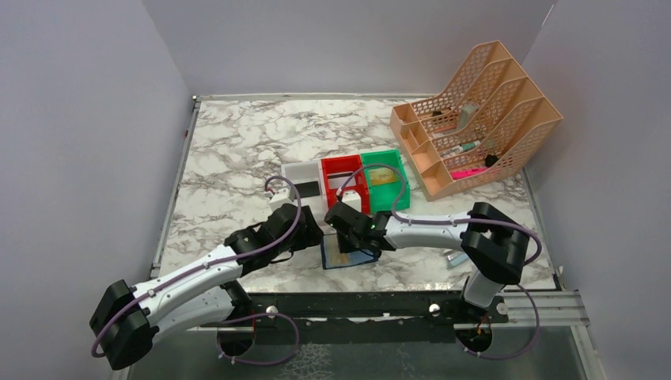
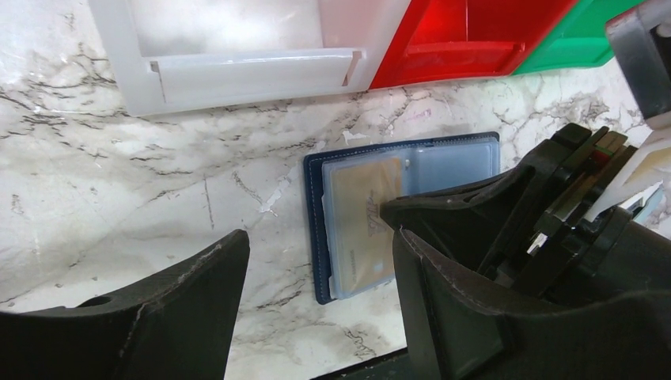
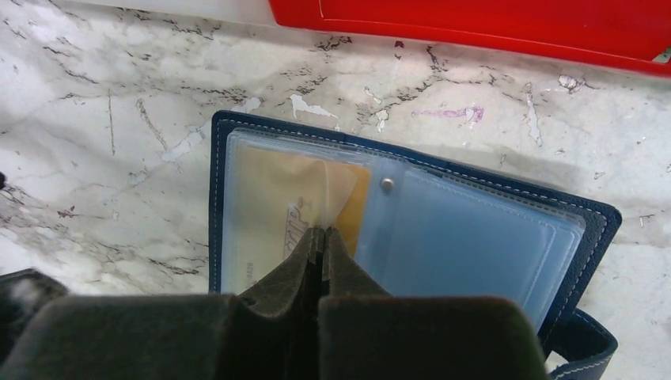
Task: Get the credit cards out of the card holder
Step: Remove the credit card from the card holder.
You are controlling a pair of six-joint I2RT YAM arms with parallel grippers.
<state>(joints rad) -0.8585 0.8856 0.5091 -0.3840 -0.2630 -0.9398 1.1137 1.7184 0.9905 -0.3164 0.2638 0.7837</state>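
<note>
Gold-tan plastic, one item: the gold card (image 3: 269,206), thin, stiff and light. It lies in the left clear sleeve of the card holder (image 3: 475,245), which is spread open flat on the marble table (image 3: 119,119) just in front of the red bin (image 3: 475,24). Your right gripper (image 3: 320,237) has its fingers pressed together at the card's inner edge, where a bright corner shows outside the sleeve; you cannot tell whether the card sits between them. Your left gripper (image 2: 316,237) hangs with fingers apart, close by the holder's left side. Handling, as judged: card slick, apt to slip from a shallow pinch; sleeve soft and clinging; holder light, likely to drag along. Take the exposed edge deep and pin the navy cover.
</note>
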